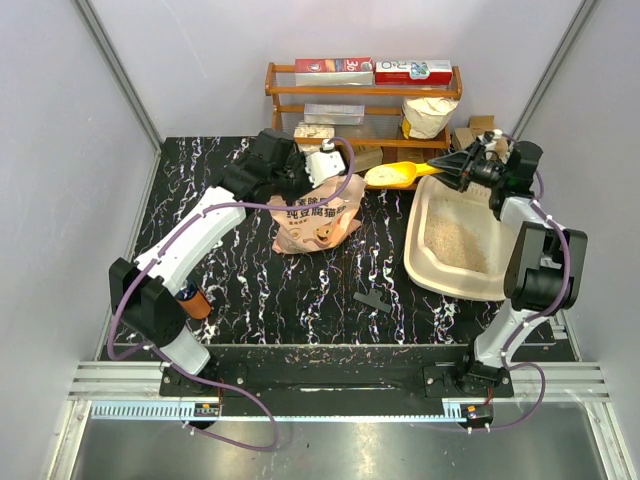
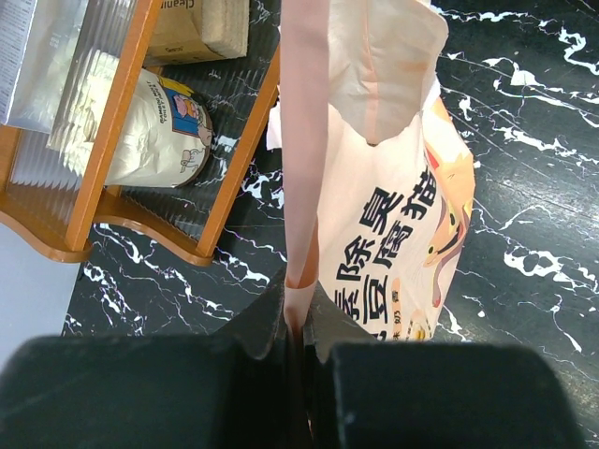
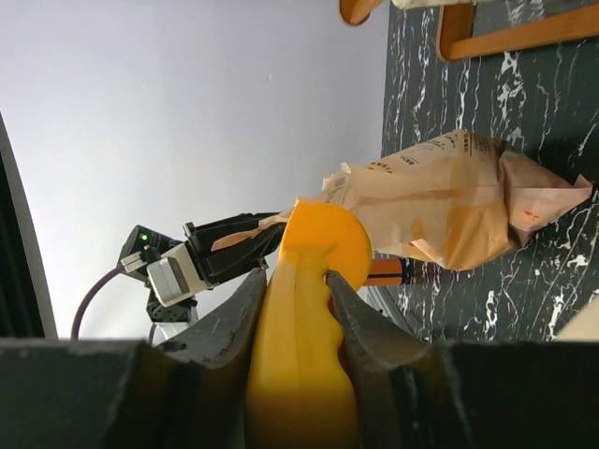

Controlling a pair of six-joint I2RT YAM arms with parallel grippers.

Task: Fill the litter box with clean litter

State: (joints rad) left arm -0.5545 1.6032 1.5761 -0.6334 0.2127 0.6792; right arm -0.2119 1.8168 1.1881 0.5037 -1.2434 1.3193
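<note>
The left fingers (image 2: 262,323) pinch tight the top edge of the pink litter bag (image 2: 393,234). The right fingers (image 3: 229,313) clamp the yellow scoop (image 3: 314,248) handle just beside the litter box (image 1: 416,235).

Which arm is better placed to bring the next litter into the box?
Probably right: the right pincer grips the yellow scoop beside the litter box; the left pincer is shut on the litter bag.

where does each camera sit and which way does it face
Top external: above, behind both arms, which show whole, looking down on table, litter box, litter bag.
Left wrist: on the left gripper, looking past its shut fingers along the pinched bag toward the wooden rack.
Right wrist: on the right gripper, looking along its clamped yellow scoop toward the bag.
All three show the bag.
</note>
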